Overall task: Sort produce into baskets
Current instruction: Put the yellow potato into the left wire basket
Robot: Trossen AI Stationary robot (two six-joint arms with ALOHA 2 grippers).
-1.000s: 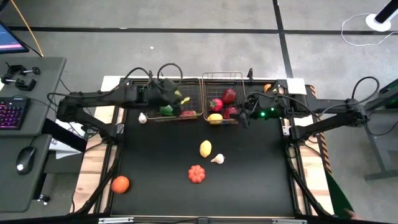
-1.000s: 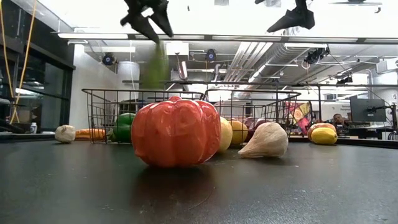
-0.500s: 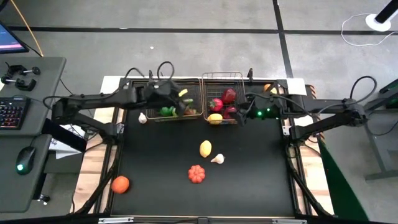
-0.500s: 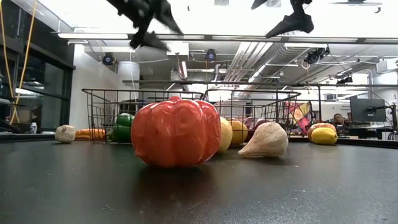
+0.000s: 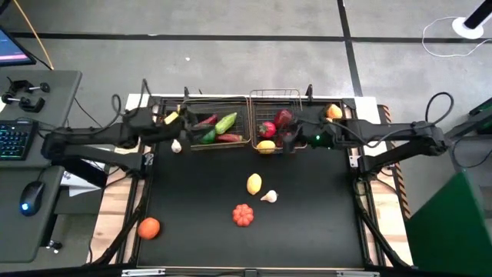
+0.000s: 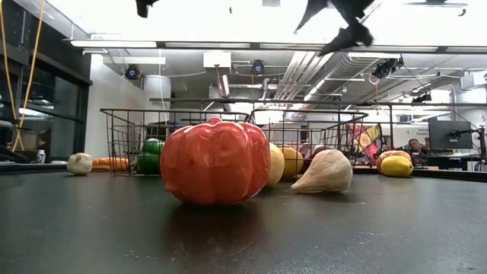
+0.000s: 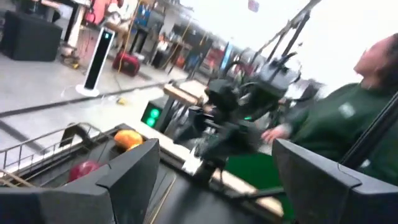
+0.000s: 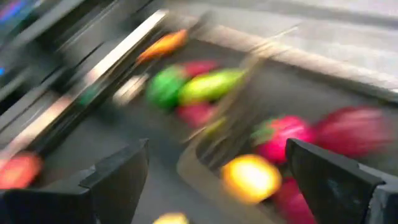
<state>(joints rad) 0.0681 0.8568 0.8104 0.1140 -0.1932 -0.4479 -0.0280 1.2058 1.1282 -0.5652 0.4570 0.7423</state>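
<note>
Two wire baskets stand side by side at the table's far edge. The left basket [image 5: 219, 145] holds a green pepper [image 5: 207, 136], a light-green cucumber [image 5: 226, 122] and red pieces. The right basket [image 5: 274, 94] holds red pieces [image 5: 267, 128] and a lemon [image 5: 266, 146]. A lemon [image 5: 254, 183], a garlic [image 5: 268, 196], a red-orange tomato [image 5: 243, 215], an orange [image 5: 149, 227] and another garlic [image 5: 176, 145] lie on the black table. My left gripper [image 5: 159, 119] is open and empty, left of the left basket. My right gripper [image 5: 284, 140] is open and empty above the right basket's near right corner.
An orange piece [image 5: 334, 112] lies on the table right of the right basket. In the low view the tomato [image 6: 215, 161] stands nearest, with the baskets [image 6: 122, 141] behind it. A person in a green top [image 7: 348, 118] shows beyond the table's right side.
My left gripper has drawn back from above the left basket toward the table's left edge. A green piece fell from under it and the light-green cucumber now lies in the left basket. My right gripper has gone a little toward the left, over the right basket's near edge.
</note>
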